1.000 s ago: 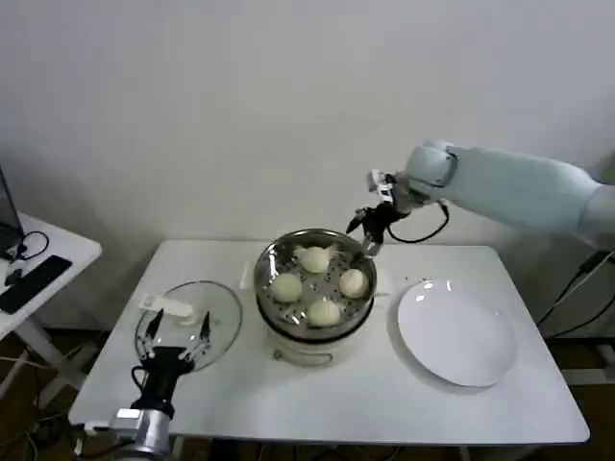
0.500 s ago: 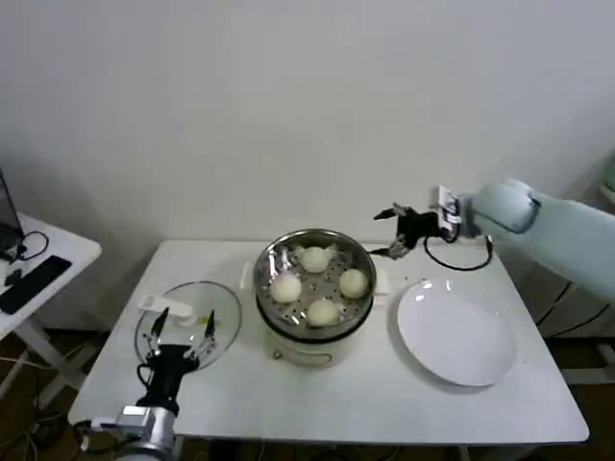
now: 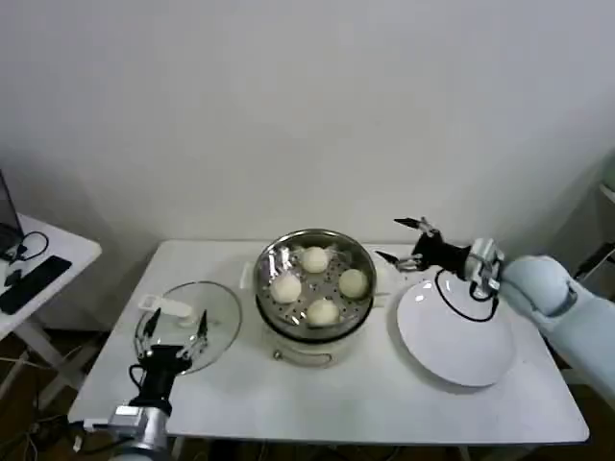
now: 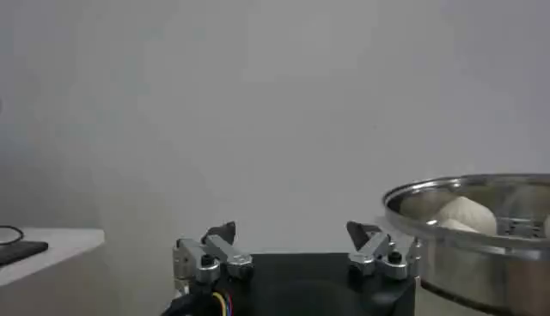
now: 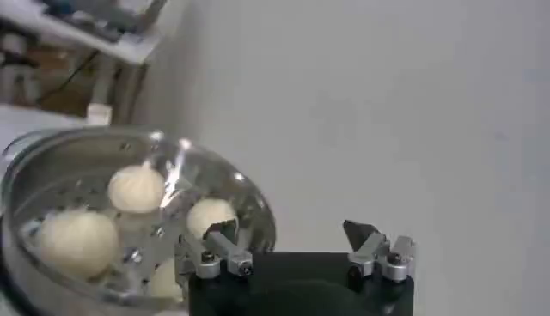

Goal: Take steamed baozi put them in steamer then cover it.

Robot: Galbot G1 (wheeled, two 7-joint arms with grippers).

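Four smooth cream-white baozi (image 3: 314, 284) sitting in the shiny perforated steamer (image 3: 314, 252) at table centre, clear glass cover (image 3: 213, 309) flat to its left, left gripper (image 3: 175, 332) spread above the cover, right gripper (image 3: 405, 242) spread, empty, above white plate (image 3: 456, 336).

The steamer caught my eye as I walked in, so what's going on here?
All four baozi sit in the steamer at the middle of the table. The right gripper is open and empty, above the far edge of the white plate. The left gripper, also open, hovers at the near edge of the glass cover, which lies on the table left of the steamer. Covering is not yet done.
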